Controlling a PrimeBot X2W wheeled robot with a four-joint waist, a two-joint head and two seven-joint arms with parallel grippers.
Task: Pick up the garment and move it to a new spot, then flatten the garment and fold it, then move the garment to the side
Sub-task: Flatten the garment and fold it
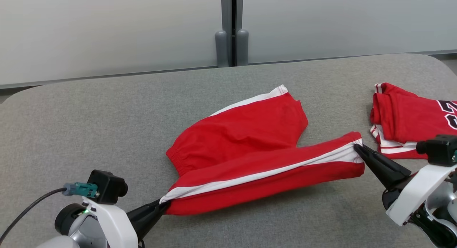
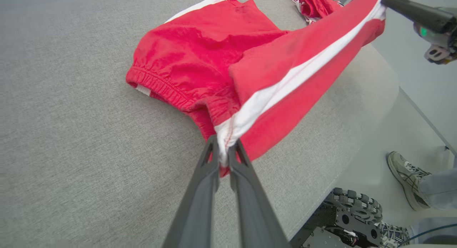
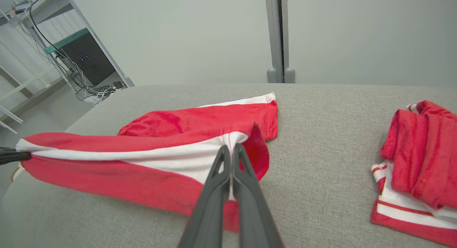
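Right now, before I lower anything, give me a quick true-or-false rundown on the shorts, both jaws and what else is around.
1. Both the left jaws and the right jaws are shut on the red shorts. True.
2. The right jaws pinch the elastic waistband. False: they hold the leg-hem end of the white stripe; the waistband is at the end held by the left jaws.
3. The shorts lie fully flat on the table. False: the near leg is stretched between the jaws and lifted, and the far leg rests on the table.
4. A second red garment lies on the table to the right of the shorts. True.
5. A person's shoe is on the floor beside the table. True.
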